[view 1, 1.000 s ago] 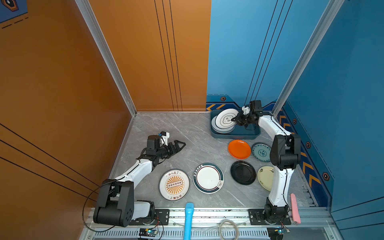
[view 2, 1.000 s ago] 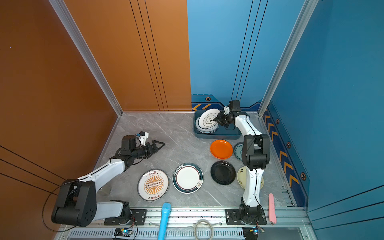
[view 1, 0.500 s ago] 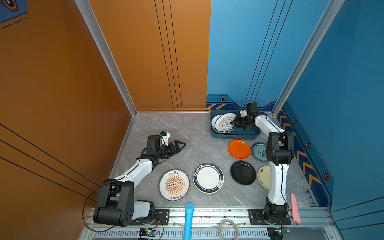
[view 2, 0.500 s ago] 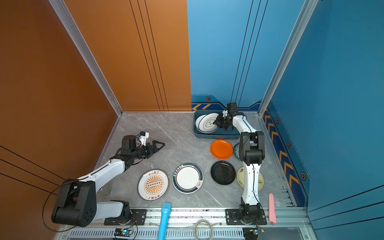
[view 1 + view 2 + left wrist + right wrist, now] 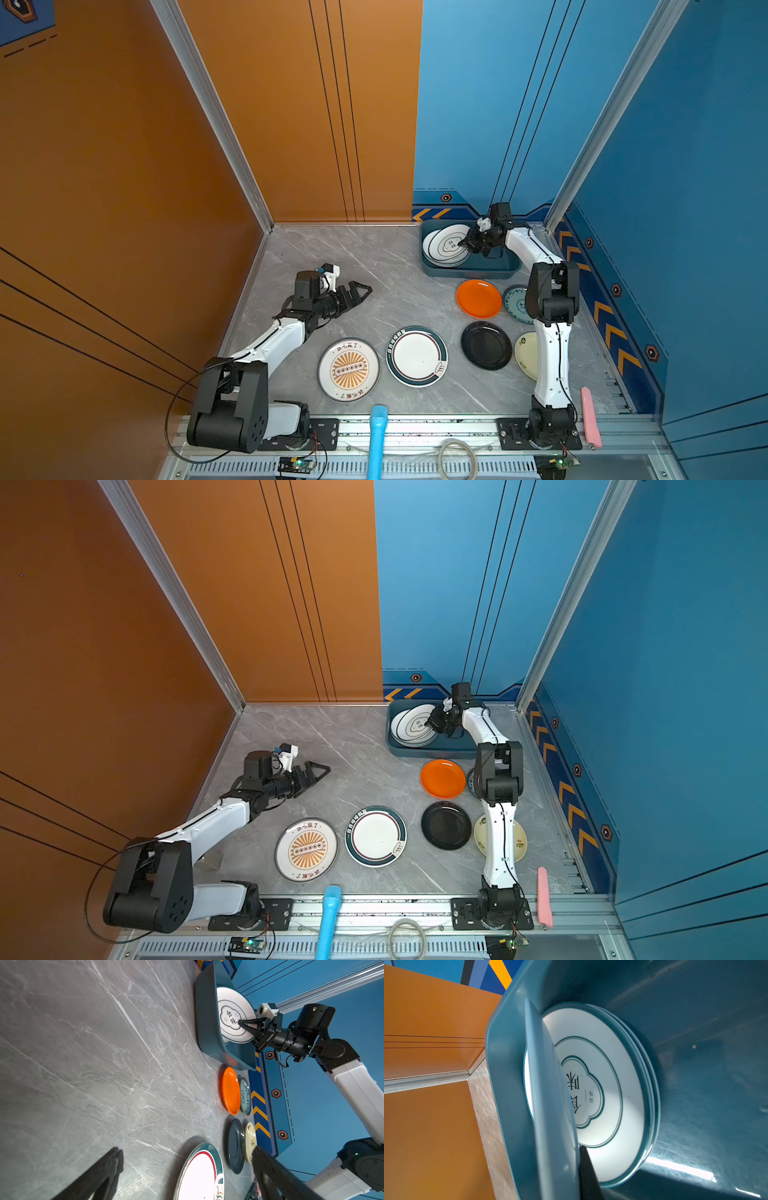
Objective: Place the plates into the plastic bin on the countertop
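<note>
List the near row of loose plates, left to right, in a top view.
sunburst plate → teal-rimmed plate → black plate → cream plate

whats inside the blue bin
A stack of white plates sits at one end of the plastic bin; the right pincer is shut on the tilted top plate, which bears a green cloud motif. How many lie beneath, and the floor under them, is hidden.

A: Delta since last entry?
B: Right gripper (image 5: pixel 467 246) has lowered its cloud-motif plate (image 5: pixel 448 245) from above the bin (image 5: pixel 469 272) to low inside it, close over the stack (image 5: pixel 653 1095) beneath its jaws.
</note>
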Controlling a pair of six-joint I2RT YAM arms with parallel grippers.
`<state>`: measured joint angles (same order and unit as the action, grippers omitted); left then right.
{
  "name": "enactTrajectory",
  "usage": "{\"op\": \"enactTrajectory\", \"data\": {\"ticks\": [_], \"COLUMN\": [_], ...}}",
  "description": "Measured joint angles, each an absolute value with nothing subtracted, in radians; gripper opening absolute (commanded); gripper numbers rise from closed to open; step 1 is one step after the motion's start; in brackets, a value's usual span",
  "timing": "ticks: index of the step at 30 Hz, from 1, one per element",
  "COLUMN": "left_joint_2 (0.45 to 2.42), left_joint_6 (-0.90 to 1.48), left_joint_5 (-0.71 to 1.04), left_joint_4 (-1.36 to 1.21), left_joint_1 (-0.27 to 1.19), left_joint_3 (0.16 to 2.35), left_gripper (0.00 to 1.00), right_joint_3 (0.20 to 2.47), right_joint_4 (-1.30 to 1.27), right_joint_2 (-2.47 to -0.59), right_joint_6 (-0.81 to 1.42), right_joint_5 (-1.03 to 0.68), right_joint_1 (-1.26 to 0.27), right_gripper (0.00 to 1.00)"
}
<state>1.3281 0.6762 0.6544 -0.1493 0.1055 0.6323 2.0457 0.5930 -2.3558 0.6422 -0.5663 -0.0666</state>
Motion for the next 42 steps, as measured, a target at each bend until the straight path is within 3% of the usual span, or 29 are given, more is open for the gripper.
{"op": "enactTrajectory", "data": {"ticks": [7,22,42], "left_joint_2": [1.330,1.331,1.331], "left_joint_6": [0.669,0.657,0.651], "left_joint_5": [0.654,0.654,0.627], "left_joint_4": [-0.131,-0.121,-0.094], "left_joint_1": [0.106,0.114,0.184], "left_joint_3": [0.632,0.632,0.646], "left_gripper": [1.00,0.99,0.98], "right_joint_3": [2.117,2.172,2.186], "right_joint_4": [0.650,0.768,0.830], "right_joint_2": [-2.383,-2.419,-2.420], "right_joint_6": [0.624,0.563,0.489], "right_joint_5": [-0.522,-0.411,-0.329], "right_joint_1": [-0.077,-0.081,-0.080], "right_gripper": [0.22,0.38,0.48]}}
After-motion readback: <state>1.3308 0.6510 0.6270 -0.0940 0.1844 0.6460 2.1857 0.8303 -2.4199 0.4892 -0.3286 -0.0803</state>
